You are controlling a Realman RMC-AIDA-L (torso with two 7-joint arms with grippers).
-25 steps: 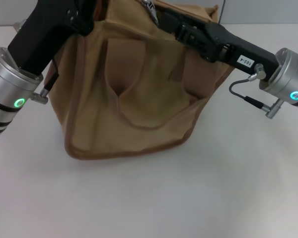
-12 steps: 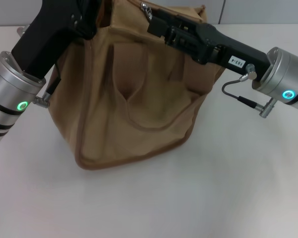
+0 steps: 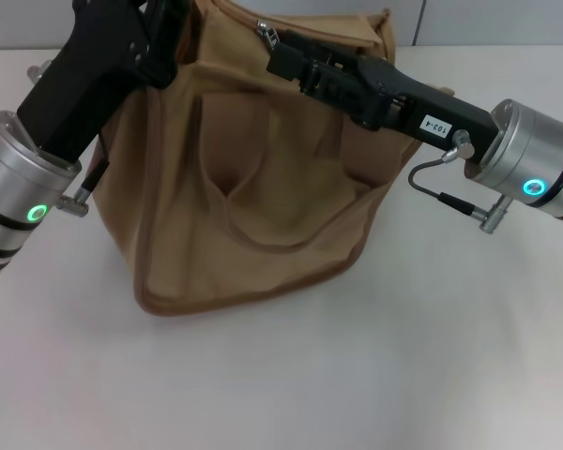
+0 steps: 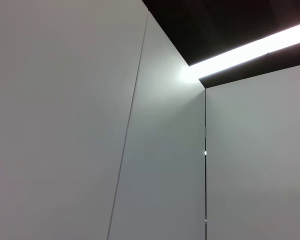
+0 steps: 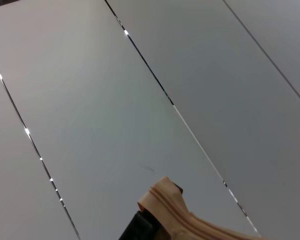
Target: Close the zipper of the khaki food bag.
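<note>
The khaki food bag (image 3: 263, 187) stands on the white table, one strap handle hanging down its front. My left gripper (image 3: 166, 33) is shut on the bag's top left corner, partly cut off by the frame edge. From the right, my right gripper (image 3: 280, 58) reaches across the bag's top and is part open at the zipper (image 3: 291, 26), whose silver pull tab (image 3: 266, 34) shows just past its tip. In the right wrist view a folded strip of the bag's tan fabric (image 5: 170, 212) sits against a dark finger (image 5: 138, 227). The left wrist view shows only wall and ceiling.
The white table (image 3: 357, 375) stretches in front of and to both sides of the bag. A grey wall (image 3: 507, 19) stands behind the table. A thin cable (image 3: 432, 187) loops out below my right wrist.
My right gripper has moved left along the bag's top, and the silver pull tab has moved left with it. The bag's body shifted slightly on the table. The left gripper kept its hold.
</note>
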